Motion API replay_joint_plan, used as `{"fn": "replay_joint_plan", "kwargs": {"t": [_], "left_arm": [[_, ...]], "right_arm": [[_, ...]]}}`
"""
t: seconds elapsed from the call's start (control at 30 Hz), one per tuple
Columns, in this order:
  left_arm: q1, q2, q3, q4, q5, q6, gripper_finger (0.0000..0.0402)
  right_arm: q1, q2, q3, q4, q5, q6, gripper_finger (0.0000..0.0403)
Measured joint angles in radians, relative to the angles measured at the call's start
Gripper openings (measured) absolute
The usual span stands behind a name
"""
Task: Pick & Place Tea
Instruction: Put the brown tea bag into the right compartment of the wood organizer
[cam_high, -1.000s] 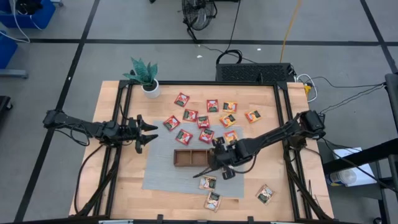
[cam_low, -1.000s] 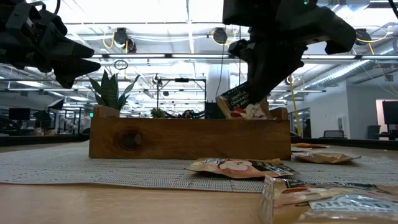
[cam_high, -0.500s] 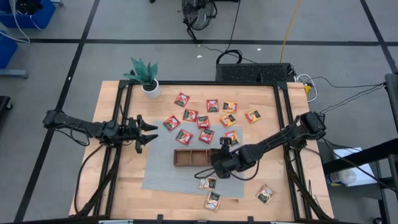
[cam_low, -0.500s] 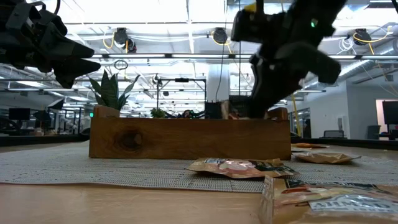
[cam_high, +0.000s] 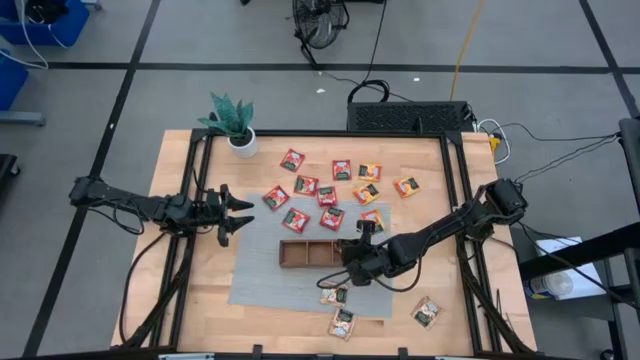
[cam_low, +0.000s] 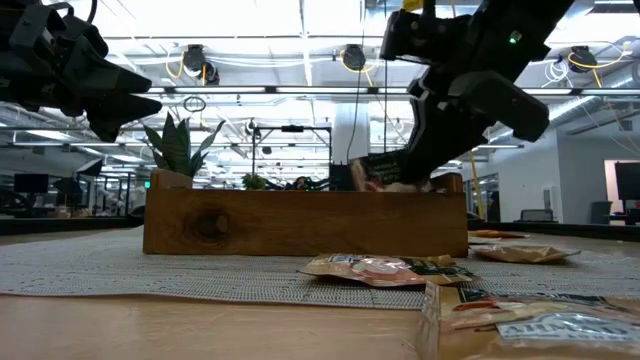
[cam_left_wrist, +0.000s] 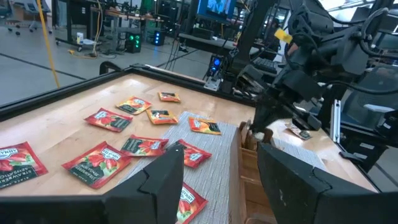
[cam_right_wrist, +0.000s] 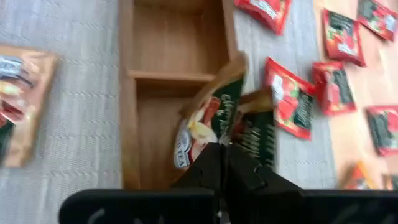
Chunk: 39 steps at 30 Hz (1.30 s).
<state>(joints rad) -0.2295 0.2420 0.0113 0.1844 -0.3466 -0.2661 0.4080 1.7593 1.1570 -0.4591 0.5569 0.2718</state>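
Green-white tea sachet stands tilted on edge in right gripper.

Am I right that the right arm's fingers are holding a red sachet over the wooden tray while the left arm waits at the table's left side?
Not quite: the sachet pinched in the right gripper is dark green with white, not red, as the right wrist view shows. It does hang over the wooden tray, and the left gripper waits at the left.
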Motion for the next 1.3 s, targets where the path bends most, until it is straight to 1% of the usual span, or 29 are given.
{"fn": "replay_joint_plan", "kwargs": {"t": [0.1,0.43,0.93,1.07,1.23,1.3], "left_arm": [[0.000,0.000,0.000,0.000,0.000,0.000,0.0205],[0.000,0.000,0.000,0.000,0.000,0.000,0.0205],[0.000,0.000,0.000,0.000,0.000,0.000,0.0205],[0.000,0.000,0.000,0.000,0.000,0.000,0.0205],[0.000,0.000,0.000,0.000,0.000,0.000,0.0205],[0.000,0.000,0.000,0.000,0.000,0.000,0.0205]], "right_arm": [[0.000,-0.013,0.000,-0.012,0.041,-0.002,0.0000],[0.000,-0.016,0.000,-0.024,0.043,0.029,0.0004],[-0.002,-0.016,0.000,-0.024,0.052,0.026,0.0091],[-0.002,-0.021,0.000,-0.025,0.052,0.000,0.0101],[-0.002,-0.068,0.000,-0.023,0.076,-0.022,0.0102],[-0.002,-0.089,0.000,-0.011,0.068,-0.047,0.0102]]}}
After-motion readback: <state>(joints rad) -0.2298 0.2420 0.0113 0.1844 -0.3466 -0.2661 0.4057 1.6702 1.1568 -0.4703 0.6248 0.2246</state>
